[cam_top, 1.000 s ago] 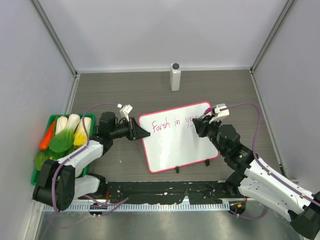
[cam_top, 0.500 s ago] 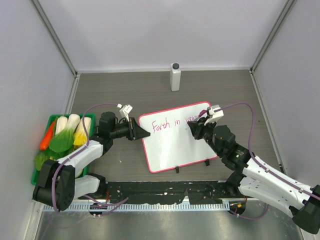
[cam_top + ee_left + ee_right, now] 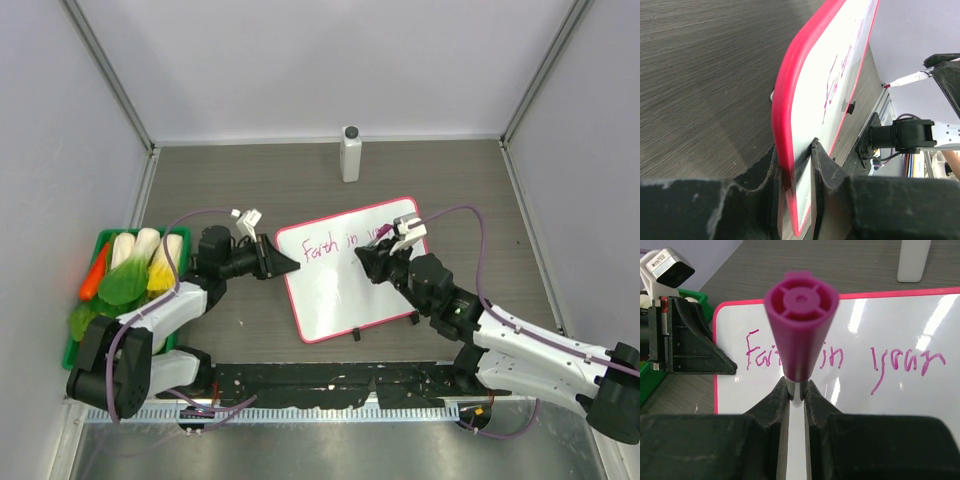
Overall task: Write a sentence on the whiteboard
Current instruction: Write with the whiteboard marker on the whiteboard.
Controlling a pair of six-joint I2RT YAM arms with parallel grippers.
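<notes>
The whiteboard (image 3: pixel 335 295) with its pink-red frame stands tilted up at mid-table. My left gripper (image 3: pixel 283 266) is shut on its left edge; the left wrist view shows the frame (image 3: pixel 785 100) pinched between both fingers (image 3: pixel 795 150). The sentence (image 3: pixel 330 245) in pink handwriting reads "Faith in your" (image 3: pixel 840 357) on one line. My right gripper (image 3: pixel 372 262) is over the board's middle, just below that line, shut on a pink-capped marker (image 3: pixel 801 325). The marker's white barrel and red tip (image 3: pixel 905 80) point at the board; whether the tip touches it I cannot tell.
A white bottle (image 3: pixel 350 153) with a dark cap stands at the back centre. A green tray (image 3: pixel 100 236) of toy vegetables sits at the left wall. Two black clip feet (image 3: pixel 354 334) stick out from the board's near edge.
My right gripper has carried the marker leftwards, from the right end of the written line to the board's middle. The left gripper keeps its hold and has barely moved.
</notes>
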